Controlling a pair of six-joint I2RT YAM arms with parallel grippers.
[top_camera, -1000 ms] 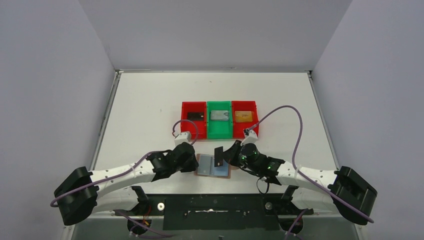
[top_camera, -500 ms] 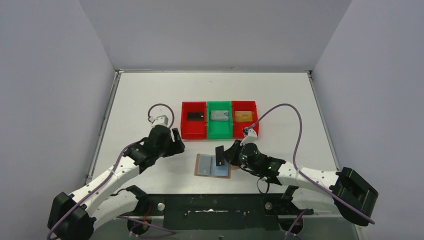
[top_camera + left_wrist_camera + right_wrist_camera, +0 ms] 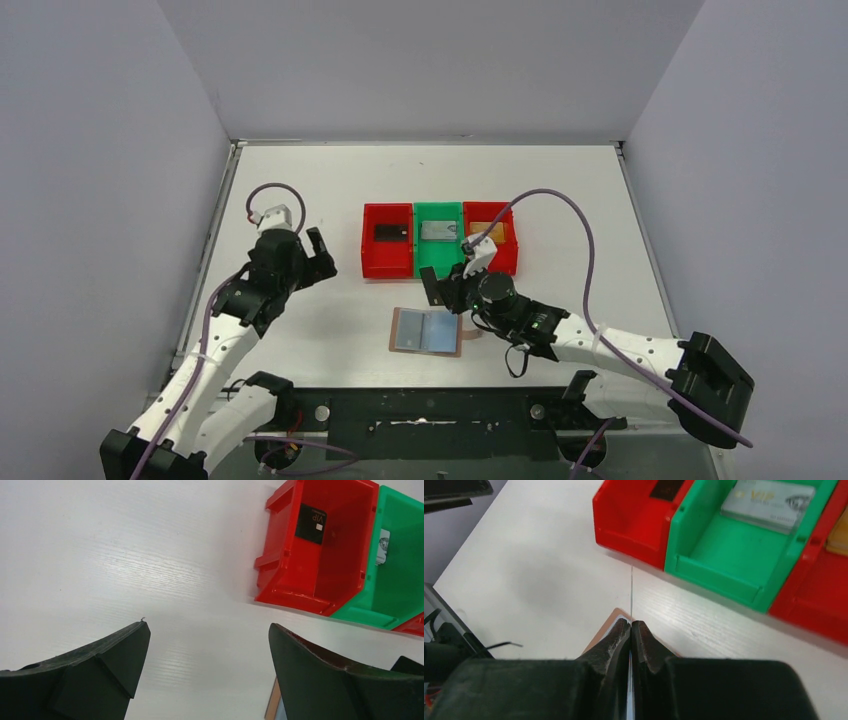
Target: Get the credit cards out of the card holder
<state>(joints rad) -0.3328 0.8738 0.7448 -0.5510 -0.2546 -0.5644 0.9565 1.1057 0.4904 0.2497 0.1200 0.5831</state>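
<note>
Robot arms at work on a white table. Three bins stand in a row ahead of both pincers: a red bin nearest the left pincer, a green bin in the middle, and a second red bin at the far end, just beyond the right pincer.

The left pincer hangs over bare table with its jaws spread wide and nothing between them. From its own camera the red bin lies ahead and to the right of its fingers.

The right pincer is clamped tight on a black credit card, held up on edge above the table. Its wrist camera shows the card only as a thin line rising from the closed fingertips.

The card holder lies open flat just below and behind that pincer, its tan border framing pale blue pockets.

Ahead of the right pincer, a black VIP card rests in the red bin, a silver-grey card in the green bin, and a gold-orange card in the second red bin.
</note>
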